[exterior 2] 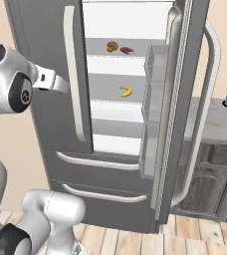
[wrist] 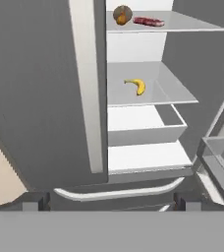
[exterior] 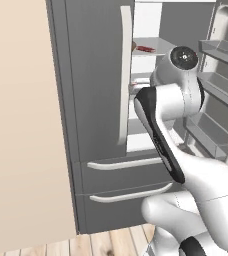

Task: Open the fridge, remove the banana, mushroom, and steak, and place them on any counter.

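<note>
1. Fridge (exterior 2: 46, 74), right door swung open: mushroom (wrist: 122, 15) and steak (wrist: 149, 21) share the upper shelf; banana (wrist: 137, 85) lies one shelf below
2. End effector (wrist: 111, 202) spread wide, seemingly empty, facing the interior

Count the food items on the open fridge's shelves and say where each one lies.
3: mushroom and steak side by side on the upper shelf, banana on the shelf below. The shut left door may hide more.
</note>
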Tool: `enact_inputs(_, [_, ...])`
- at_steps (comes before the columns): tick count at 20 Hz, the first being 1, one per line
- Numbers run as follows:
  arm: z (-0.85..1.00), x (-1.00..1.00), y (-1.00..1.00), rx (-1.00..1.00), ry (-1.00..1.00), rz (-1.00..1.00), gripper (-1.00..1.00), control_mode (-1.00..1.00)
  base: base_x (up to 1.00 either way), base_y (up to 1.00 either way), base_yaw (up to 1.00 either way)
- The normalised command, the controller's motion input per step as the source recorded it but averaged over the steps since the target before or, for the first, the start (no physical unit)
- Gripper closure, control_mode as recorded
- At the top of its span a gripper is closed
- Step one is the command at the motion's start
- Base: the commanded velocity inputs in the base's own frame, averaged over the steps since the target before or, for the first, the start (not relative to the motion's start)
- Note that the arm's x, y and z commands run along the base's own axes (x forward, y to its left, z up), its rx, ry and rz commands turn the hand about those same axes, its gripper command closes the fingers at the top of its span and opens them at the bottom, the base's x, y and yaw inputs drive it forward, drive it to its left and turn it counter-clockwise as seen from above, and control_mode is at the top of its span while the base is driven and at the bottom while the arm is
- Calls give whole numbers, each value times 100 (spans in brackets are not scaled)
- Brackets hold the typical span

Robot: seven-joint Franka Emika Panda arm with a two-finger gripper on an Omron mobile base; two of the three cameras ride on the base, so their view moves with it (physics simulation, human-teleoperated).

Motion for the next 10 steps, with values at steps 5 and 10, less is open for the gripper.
enact_inputs(5, [0,49,4,5,-12,0,-100,-100,0,0,0])
enact_inputs(10, [0,58,11,0,-16,0,-100,-100,0,0,0])
